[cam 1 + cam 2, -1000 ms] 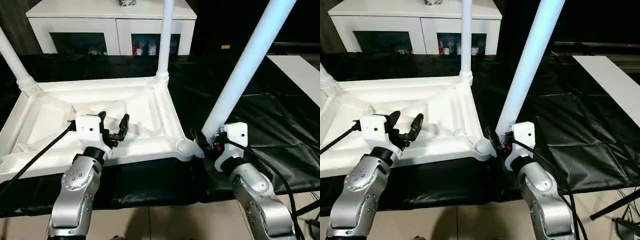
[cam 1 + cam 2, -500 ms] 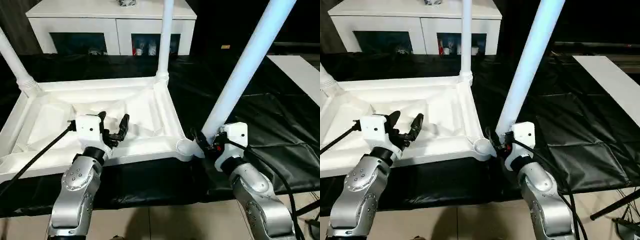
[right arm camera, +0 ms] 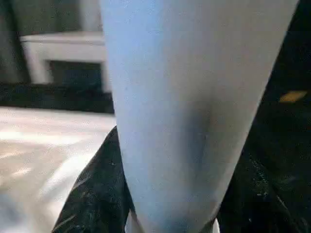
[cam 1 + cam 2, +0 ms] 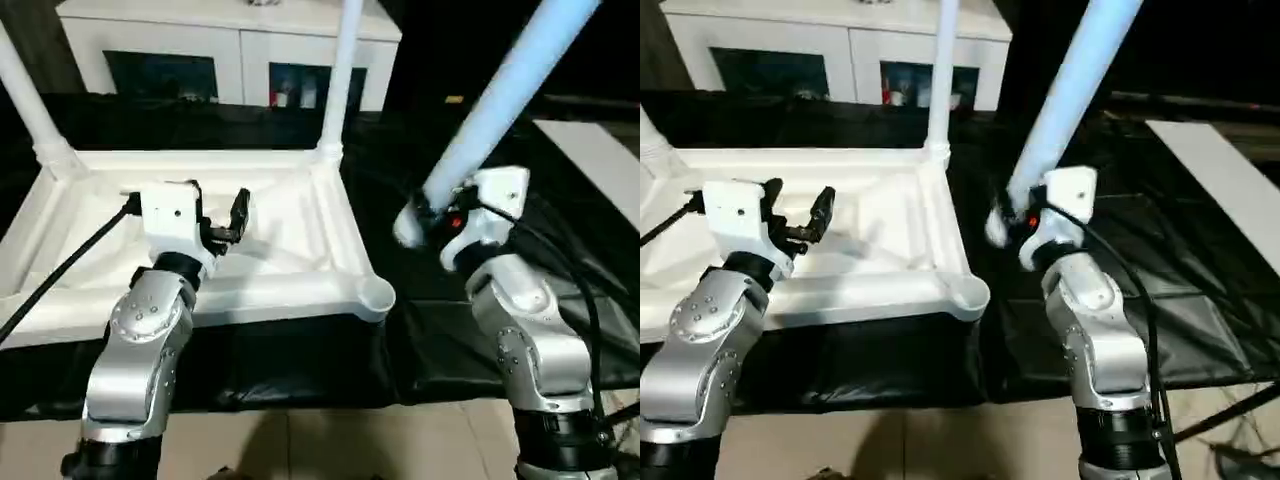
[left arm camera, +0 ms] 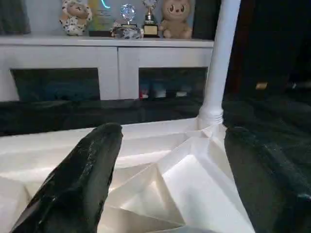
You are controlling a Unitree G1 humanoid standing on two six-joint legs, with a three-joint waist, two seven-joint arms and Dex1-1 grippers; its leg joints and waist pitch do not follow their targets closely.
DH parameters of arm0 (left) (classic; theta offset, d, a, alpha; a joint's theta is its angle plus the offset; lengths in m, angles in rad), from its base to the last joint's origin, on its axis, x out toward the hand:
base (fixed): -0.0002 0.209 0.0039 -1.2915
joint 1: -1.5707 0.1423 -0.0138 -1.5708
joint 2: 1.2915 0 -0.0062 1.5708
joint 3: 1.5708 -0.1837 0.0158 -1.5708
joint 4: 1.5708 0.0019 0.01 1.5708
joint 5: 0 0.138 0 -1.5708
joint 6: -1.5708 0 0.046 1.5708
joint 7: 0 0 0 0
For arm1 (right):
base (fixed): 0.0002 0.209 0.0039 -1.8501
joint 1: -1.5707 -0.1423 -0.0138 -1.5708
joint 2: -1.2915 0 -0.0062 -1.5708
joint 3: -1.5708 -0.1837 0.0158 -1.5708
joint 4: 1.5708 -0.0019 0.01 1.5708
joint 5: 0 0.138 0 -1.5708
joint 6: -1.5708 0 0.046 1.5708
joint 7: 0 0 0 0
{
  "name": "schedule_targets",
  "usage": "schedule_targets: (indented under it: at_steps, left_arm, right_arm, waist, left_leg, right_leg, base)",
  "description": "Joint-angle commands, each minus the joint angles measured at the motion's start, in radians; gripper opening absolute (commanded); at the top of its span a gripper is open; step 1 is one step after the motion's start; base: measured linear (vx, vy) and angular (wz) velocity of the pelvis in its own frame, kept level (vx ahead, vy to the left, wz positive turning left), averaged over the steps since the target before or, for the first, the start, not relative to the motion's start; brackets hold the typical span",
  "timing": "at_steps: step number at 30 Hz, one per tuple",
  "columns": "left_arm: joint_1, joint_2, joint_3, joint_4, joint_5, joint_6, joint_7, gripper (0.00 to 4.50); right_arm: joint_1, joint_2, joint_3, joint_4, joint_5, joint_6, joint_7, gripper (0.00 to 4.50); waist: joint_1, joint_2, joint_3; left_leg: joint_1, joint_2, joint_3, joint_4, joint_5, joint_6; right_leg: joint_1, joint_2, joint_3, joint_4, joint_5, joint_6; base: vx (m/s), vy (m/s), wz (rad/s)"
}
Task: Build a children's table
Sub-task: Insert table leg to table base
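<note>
The white table top (image 4: 300,290) lies upside down on a black cloth, ribbed underside up. White legs stand in its far left socket (image 4: 35,110) and far right socket (image 4: 340,90). The near right corner socket (image 4: 376,296) holds nothing. My right gripper (image 4: 432,213) is shut on the lower end of a third leg (image 4: 500,90), which hangs tilted above and to the right of that socket; the leg (image 3: 184,97) sits between the black fingers (image 3: 92,194). My left gripper (image 4: 217,200) hovers open over the underside, its fingers (image 5: 82,174) spread with nothing between them.
A white cabinet with glass doors (image 4: 230,50) stands behind, with figurines and trophies (image 5: 126,19) on top. The black cloth (image 4: 300,360) covers the work surface to its front edge. A white board (image 4: 600,150) lies at the right. A black cable (image 4: 60,270) runs from my left wrist.
My right gripper has lifted the leg up and slightly right, away from the near right corner socket it stood beside. The camera has tilted; my left gripper stays open over the top.
</note>
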Motion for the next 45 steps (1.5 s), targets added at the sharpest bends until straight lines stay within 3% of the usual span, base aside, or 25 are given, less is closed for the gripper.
schedule_targets:
  at_steps: [1, 3, 4, 14, 15, 16, 17, 18, 20, 21, 23, 25, 26, 28, 29, 30, 31, 32, 33, 34, 35, 36, 38, 43, 45]
  left_arm:
    - [-0.021, 0.009, -0.032, -0.004, 0.023, 0.011, -0.020, 3.81]
    - [-0.027, 0.017, -0.046, -0.010, 0.030, 0.015, -0.033, 3.81]
    - [-0.025, 0.031, -0.063, -0.016, 0.042, 0.004, -0.049, 3.81]
    - [-0.024, -0.020, -0.018, 0.058, 0.035, -0.039, 0.018, 3.81]
    - [-0.015, -0.026, -0.022, 0.055, 0.042, -0.039, 0.029, 3.81]
    - [-0.012, -0.027, -0.023, 0.054, 0.044, -0.039, 0.032, 3.81]
    - [-0.006, -0.028, -0.030, 0.044, 0.051, -0.038, 0.031, 3.81]
    - [0.001, -0.030, -0.034, 0.032, 0.056, -0.034, 0.033, 3.81]
    - [0.020, -0.041, -0.040, -0.003, 0.057, -0.027, 0.037, 3.81]
    - [0.024, -0.042, -0.044, -0.008, 0.062, -0.027, 0.039, 3.81]
    - [0.030, -0.044, -0.048, -0.013, 0.065, -0.027, 0.039, 3.81]
    - [0.031, -0.040, -0.064, -0.021, 0.076, -0.029, 0.036, 3.81]
    - [0.030, -0.040, -0.068, -0.023, 0.078, -0.029, 0.035, 3.81]
    - [0.028, -0.035, -0.076, -0.021, 0.083, -0.039, 0.031, 3.81]
    - [0.019, -0.032, -0.079, -0.014, 0.070, -0.014, 0.015, 3.81]
    - [0.019, -0.032, -0.079, -0.014, 0.070, -0.014, 0.015, 3.81]
    - [0.005, -0.013, -0.084, -0.005, 0.075, -0.005, -0.003, 3.81]
    - [0.001, -0.007, -0.086, -0.003, 0.080, -0.003, -0.006, 3.81]
    - [-0.003, -0.003, -0.087, -0.001, 0.082, -0.001, -0.009, 3.81]
    - [-0.005, 0.001, -0.088, 0.001, 0.080, 0.001, -0.019, 3.81]
    - [-0.006, 0.004, -0.088, 0.002, 0.079, 0.002, -0.027, 3.81]
    - [-0.009, 0.009, -0.088, 0.005, 0.077, 0.006, -0.038, 3.81]
    - [-0.016, 0.007, -0.080, 0.015, 0.069, 0.009, -0.040, 3.81]
    - [-0.023, -0.006, -0.055, 0.025, 0.028, 0.014, -0.041, 3.81]
    - [-0.021, -0.012, -0.045, 0.018, 0.014, 0.030, -0.033, 3.81]
  right_arm:
    - [-0.001, -0.014, -0.016, 0.026, 0.025, 0.014, 0.029, 1.86]
    - [0.000, -0.056, 0.010, 0.045, -0.031, -0.003, 0.035, 1.86]
    - [0.007, -0.082, 0.023, 0.038, -0.059, -0.017, 0.043, 1.86]
    - [0.047, -0.050, 0.017, -0.105, -0.046, 0.027, -0.018, 1.86]
    - [0.045, -0.045, 0.033, -0.113, -0.047, 0.028, -0.015, 1.86]
    - [0.044, -0.043, 0.037, -0.115, -0.047, 0.029, -0.015, 1.86]
    - [0.044, -0.044, 0.046, -0.116, -0.053, 0.027, -0.008, 1.86]
    - [0.043, -0.043, 0.057, -0.111, -0.059, 0.027, -0.005, 1.86]
    - [0.046, -0.032, 0.066, -0.099, -0.067, 0.028, -0.004, 1.86]
    - [0.049, -0.025, 0.065, -0.092, -0.065, 0.032, -0.008, 1.86]
    - [0.053, -0.018, 0.064, -0.086, -0.062, 0.039, -0.015, 1.86]
    - [0.067, -0.011, 0.053, -0.086, -0.050, 0.051, -0.022, 1.86]
    - [0.070, -0.012, 0.049, -0.087, -0.048, 0.054, -0.024, 1.86]
    - [0.072, -0.016, 0.046, -0.086, -0.046, 0.060, -0.023, 1.86]
    - [0.071, -0.026, 0.044, -0.085, -0.047, 0.075, -0.022, 1.86]
    - [0.071, -0.026, 0.044, -0.085, -0.047, 0.075, -0.022, 1.86]
    - [0.072, -0.038, 0.049, -0.093, -0.028, 0.104, 0.008, 1.86]
    - [0.073, -0.039, 0.048, -0.098, -0.018, 0.112, 0.018, 1.86]
    - [0.075, -0.039, 0.047, -0.102, -0.010, 0.116, 0.027, 1.86]
    - [0.076, -0.039, 0.047, -0.105, -0.007, 0.122, 0.027, 1.86]
    - [0.078, -0.039, 0.047, -0.108, -0.005, 0.127, 0.028, 1.86]
    - [0.080, -0.032, 0.043, -0.112, 0.016, 0.143, 0.034, 1.86]
    - [0.085, -0.030, 0.045, -0.123, 0.027, 0.150, 0.043, 1.86]
    - [0.085, -0.014, 0.047, -0.125, 0.016, 0.135, 0.025, 1.86]
    - [0.083, -0.001, 0.056, -0.120, 0.012, 0.131, 0.023, 1.86]
  waist:
    - [0.005, 0.066, -0.063]
    - [0.006, 0.046, -0.059]
    - [0.014, 0.065, -0.061]
    - [-0.008, 0.038, -0.062]
    - [0.000, 0.019, -0.054]
    - [-0.019, 0.051, -0.060]
    - [-0.024, 0.053, -0.066]
    - [-0.049, 0.074, -0.064]
    - [-0.071, 0.058, -0.057]
    - [-0.072, 0.057, -0.054]
    - [-0.053, 0.044, -0.051]
    - [-0.027, -0.007, -0.049]
    - [0.006, -0.031, -0.055]
    - [0.018, -0.034, -0.056]
    - [0.021, -0.023, -0.062]
    - [0.026, 0.014, -0.070]
    - [0.007, 0.058, -0.077]
    - [-0.006, 0.056, -0.090]
    - [-0.022, 0.046, -0.095]
    - [-0.017, 0.035, -0.094]
    - [0.006, -0.011, -0.078]
    - [0.030, -0.013, -0.075]
    - [0.038, -0.007, -0.067]
    - [0.024, 0.012, -0.059]
    - [0.018, 0.005, -0.048]
  left_leg:
    - [0.023, 0.028, -0.021, -0.081, -0.368, -0.041]
    - [0.017, 0.023, -0.013, -0.076, -0.365, -0.028]
    - [0.015, 0.021, -0.013, -0.072, -0.335, -0.019]
    - [0.006, 0.026, -0.013, -0.072, -0.271, -0.002]
    - [-0.043, 0.011, -0.050, -0.094, -0.275, 0.039]
    - [-0.035, 0.030, -0.089, -0.099, -0.326, 0.057]
    - [-0.021, 0.046, -0.111, -0.101, -0.347, 0.067]
    - [-0.013, 0.079, -0.177, -0.119, -0.348, 0.109]
    - [0.035, 0.110, -0.284, -0.145, -0.388, 0.211]
    - [0.029, 0.096, -0.295, -0.148, -0.378, 0.224]
    - [-0.007, 0.022, -0.282, -0.147, -0.389, 0.204]
    - [0.008, -0.073, -0.121, 0.050, -0.321, 0.090]
    - [-0.042, -0.092, -0.029, 0.220, -0.268, 0.112]
    - [-0.054, -0.078, -0.024, 0.202, -0.310, 0.138]
    - [-0.041, -0.075, -0.028, 0.173, -0.316, 0.147]
    - [0.008, -0.036, -0.045, 0.086, -0.233, 0.183]
    - [0.067, 0.172, -0.170, -0.026, -0.045, 0.280]
    - [0.113, 0.276, -0.197, -0.048, 0.088, 0.386]
    - [0.136, 0.238, -0.190, -0.014, 0.213, 0.434]
    - [0.124, 0.195, -0.164, 0.010, 0.336, 0.470]
    - [0.012, -0.011, -0.056, 0.060, 0.167, 0.328]
    - [-0.021, -0.013, -0.055, 0.044, 0.030, 0.198]
    - [-0.006, -0.006, -0.047, 0.004, -0.057, 0.080]
    - [0.005, 0.008, -0.035, -0.040, -0.143, -0.016]
    - [0.028, 0.012, -0.032, -0.050, -0.301, -0.032]
  right_leg:
    - [0.041, -0.045, 0.042, -0.070, -0.203, -0.119]
    - [0.045, -0.045, 0.042, -0.082, -0.257, -0.130]
    - [0.046, -0.049, 0.045, -0.081, -0.277, -0.132]
    - [0.039, -0.034, 0.035, -0.085, -0.377, -0.073]
    - [0.078, -0.052, -0.010, -0.063, -0.356, -0.088]
    - [0.073, -0.047, -0.030, -0.063, -0.294, -0.104]
    - [0.070, -0.042, -0.040, -0.059, -0.244, -0.131]
    - [0.068, -0.020, -0.057, -0.019, -0.143, -0.191]
    - [0.020, 0.011, -0.046, 0.070, -0.236, -0.254]
    - [0.019, 0.009, -0.034, 0.079, -0.232, -0.276]
    - [0.042, -0.003, -0.017, 0.043, -0.221, -0.386]
    - [0.039, -0.057, 0.009, -0.127, -0.312, -0.547]
    - [0.079, -0.077, 0.024, -0.138, -0.412, -0.499]
    - [0.101, -0.080, 0.051, -0.117, -0.379, -0.376]
    - [0.112, -0.082, 0.059, -0.118, -0.360, -0.333]
    - [0.104, -0.054, 0.044, -0.146, -0.349, -0.168]
    - [0.060, -0.003, -0.037, -0.056, -0.251, 0.027]
    - [-0.020, -0.043, -0.015, 0.086, -0.238, 0.072]
    - [-0.073, -0.061, 0.019, 0.126, -0.176, 0.056]
    - [-0.084, -0.083, 0.064, 0.112, -0.078, 0.027]
    - [0.013, -0.077, 0.113, -0.003, 0.028, 0.010]
    - [0.059, -0.116, 0.123, -0.023, -0.115, 0.029]
    - [0.061, -0.083, 0.103, -0.032, -0.214, 0.043]
    - [0.058, -0.043, 0.075, -0.053, -0.313, -0.030]
    - [0.050, -0.038, 0.069, -0.069, -0.521, -0.026]
  base:
    - [0.000, 0.000, 0.00]
    - [0.000, 0.000, 0.00]
    - [0.000, 0.000, 0.00]
    - [0.000, 0.000, 0.00]
    - [0.000, 0.000, 0.00]
    - [-0.015, -0.016, 0.25]
    - [0.026, -0.055, 0.50]
    - [0.026, -0.055, 0.50]
    - [0.029, -0.108, 0.57]
    - [0.024, -0.131, 0.63]
    - [0.025, -0.218, 0.71]
    - [0.007, -0.246, 0.57]
    - [-0.012, -0.227, 0.09]
    - [-0.008, -0.203, 0.05]
    - [-0.032, -0.158, 0.22]
    - [-0.032, -0.158, 0.22]
    - [-0.053, -0.165, 0.22]
    - [-0.029, -0.151, 0.06]
    - [-0.029, -0.151, 0.06]
    - [-0.017, -0.120, 0.09]
    - [-0.048, -0.130, -0.01]
    - [-0.048, -0.130, -0.01]
    - [-0.076, -0.159, -0.05]
    - [-0.060, -0.098, -0.04]
    - [0.000, 0.000, 0.00]
